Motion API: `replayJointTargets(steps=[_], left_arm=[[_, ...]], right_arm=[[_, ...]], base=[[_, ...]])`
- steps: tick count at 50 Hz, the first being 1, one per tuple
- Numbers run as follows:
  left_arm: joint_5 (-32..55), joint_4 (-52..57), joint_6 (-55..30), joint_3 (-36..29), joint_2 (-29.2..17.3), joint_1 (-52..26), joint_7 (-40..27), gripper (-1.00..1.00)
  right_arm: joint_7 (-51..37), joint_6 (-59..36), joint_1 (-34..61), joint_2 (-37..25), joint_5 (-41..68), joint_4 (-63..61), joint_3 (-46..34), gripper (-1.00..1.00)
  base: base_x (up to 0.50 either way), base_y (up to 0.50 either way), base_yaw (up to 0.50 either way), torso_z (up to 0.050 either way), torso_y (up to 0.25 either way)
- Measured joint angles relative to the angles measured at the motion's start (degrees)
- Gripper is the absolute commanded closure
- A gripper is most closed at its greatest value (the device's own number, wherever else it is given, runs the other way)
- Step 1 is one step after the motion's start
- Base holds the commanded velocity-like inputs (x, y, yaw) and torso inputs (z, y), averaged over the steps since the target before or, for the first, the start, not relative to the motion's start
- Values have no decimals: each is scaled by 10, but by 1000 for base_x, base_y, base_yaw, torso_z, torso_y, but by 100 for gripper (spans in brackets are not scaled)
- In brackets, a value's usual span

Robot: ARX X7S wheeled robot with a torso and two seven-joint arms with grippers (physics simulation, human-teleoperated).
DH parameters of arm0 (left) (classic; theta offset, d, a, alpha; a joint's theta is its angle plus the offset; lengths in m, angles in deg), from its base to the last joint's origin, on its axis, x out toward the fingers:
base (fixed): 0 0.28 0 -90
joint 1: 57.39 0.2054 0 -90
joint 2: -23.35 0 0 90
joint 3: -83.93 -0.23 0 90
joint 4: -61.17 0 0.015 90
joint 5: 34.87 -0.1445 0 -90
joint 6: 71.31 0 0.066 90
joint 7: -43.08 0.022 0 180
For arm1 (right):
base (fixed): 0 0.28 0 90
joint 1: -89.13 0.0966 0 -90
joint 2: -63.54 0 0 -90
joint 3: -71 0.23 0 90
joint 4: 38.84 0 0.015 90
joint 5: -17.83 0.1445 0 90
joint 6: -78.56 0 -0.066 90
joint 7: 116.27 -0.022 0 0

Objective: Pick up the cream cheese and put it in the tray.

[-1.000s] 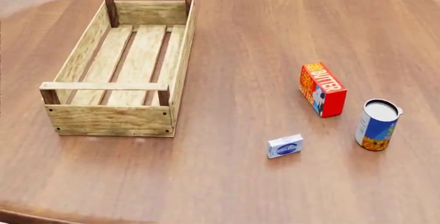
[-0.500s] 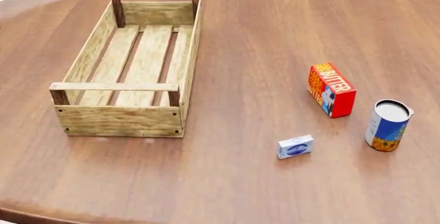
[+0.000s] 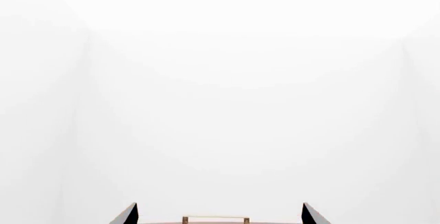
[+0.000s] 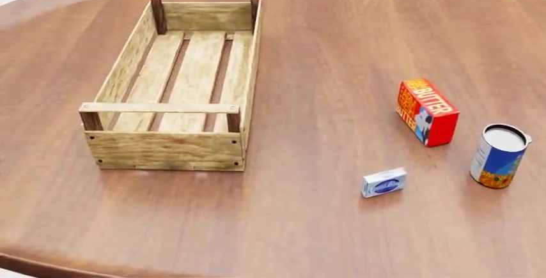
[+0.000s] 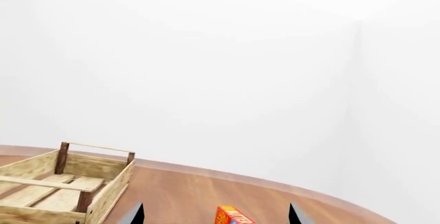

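Table, brown wood with a rounded edge, fills the head view. Neither arm appears in that view.

Nearest the robot: cream cheese, a small flat white-grey box with a blue oval mark. It lies on the bare table, right of centre, turned slightly askew. Nothing touches it. It is well apart from the tray.

A little further and to the right: can, blue and orange, upright, its light top showing. It stands near the cream cheese but apart from it.

Further again: butter box, red-orange, resting on a long edge and angled. It sits just beside the can, with a gap between them. The right wrist view catches only its top.

Left half of the table: tray, a long light-wood slatted crate. Dark posts stand at the corners and a rail crosses each end. The long axis runs away from the robot. Only slats and the gaps between them show inside. The right wrist view shows one end of it.

Left gripper: two dark fingertips at the frame edge, set wide apart with nothing between them. A light wooden rail shows beyond, against a white background.

Right gripper: two dark tips likewise spread wide and empty, pointing across the table toward a white wall.
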Motion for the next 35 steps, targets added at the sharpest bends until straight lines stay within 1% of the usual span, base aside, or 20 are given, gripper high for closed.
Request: replayJointTargets(steps=[15, 35], left_arm=[[-1, 0, 5, -3, -4, 1, -6, -100], [-1, -5, 11, -7, -9, -2, -13, -100]], right_arm=[[-2, -3, 0, -6, 12, -3, -1, -100], [-1, -11, 5, -13, 27, -2, -6, -100]], base=[[3, 37, 0, 0, 0], [122, 0, 0, 0, 0]])
